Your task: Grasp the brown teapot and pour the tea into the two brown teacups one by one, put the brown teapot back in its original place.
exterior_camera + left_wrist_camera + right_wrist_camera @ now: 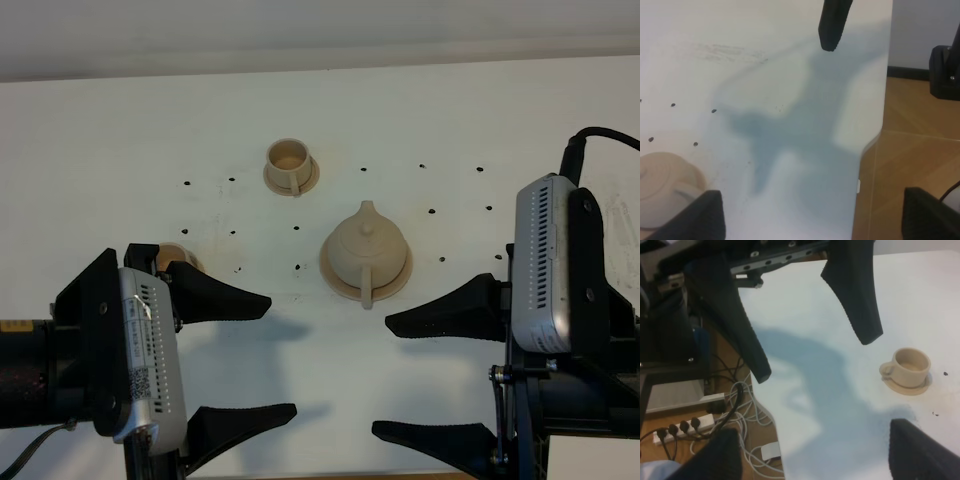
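Right now my left gripper (282, 356) and my right gripper (380, 377) both stand spread wide and hold nothing, facing each other over the near part of the white table (480, 100). The brown teapot (365, 250) sits on its wide saucer (333, 278), just beyond the gap between my two grippers, toward the far side. Its long axis runs from near to far: the loop handle (367, 290) points back at the near edge and the spout (368, 207) points away. The handle lies close to the far finger of my right gripper and clearly further from my left, so I judge the right arm better placed to take it, reaching forward and slightly across. One teacup (290, 160) stands on its small saucer beyond the teapot and to its left. The other teacup (178, 256) is mostly hidden behind my left gripper in the high view. My right wrist camera shows that cup (911, 366) whole on its saucer, though I cannot tell whether it holds tea. My left wrist camera catches only a cut-off, blurred part of the teapot. The teapot is outside my right wrist view altogether.
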Controlling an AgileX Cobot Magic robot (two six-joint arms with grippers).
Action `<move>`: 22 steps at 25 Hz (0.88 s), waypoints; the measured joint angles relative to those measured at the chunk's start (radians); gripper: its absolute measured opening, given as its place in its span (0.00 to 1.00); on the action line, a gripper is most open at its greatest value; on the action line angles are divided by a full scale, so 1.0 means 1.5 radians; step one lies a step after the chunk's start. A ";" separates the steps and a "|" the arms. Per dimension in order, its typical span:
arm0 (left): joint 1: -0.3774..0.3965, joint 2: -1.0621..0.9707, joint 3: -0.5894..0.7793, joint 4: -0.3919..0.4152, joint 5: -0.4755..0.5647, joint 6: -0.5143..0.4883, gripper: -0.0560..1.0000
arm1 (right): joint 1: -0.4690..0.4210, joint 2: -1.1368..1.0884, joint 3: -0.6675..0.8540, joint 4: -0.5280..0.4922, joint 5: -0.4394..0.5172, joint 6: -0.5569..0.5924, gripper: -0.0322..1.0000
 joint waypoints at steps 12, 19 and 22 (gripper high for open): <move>0.000 0.000 0.000 0.000 0.000 0.000 0.78 | 0.000 0.000 0.000 0.000 0.000 0.001 0.60; 0.000 0.000 0.000 0.000 0.000 0.000 0.78 | 0.000 0.000 0.000 0.000 0.000 0.001 0.60; 0.000 0.000 0.000 0.000 0.000 0.000 0.78 | 0.000 0.000 0.000 0.000 0.000 0.001 0.60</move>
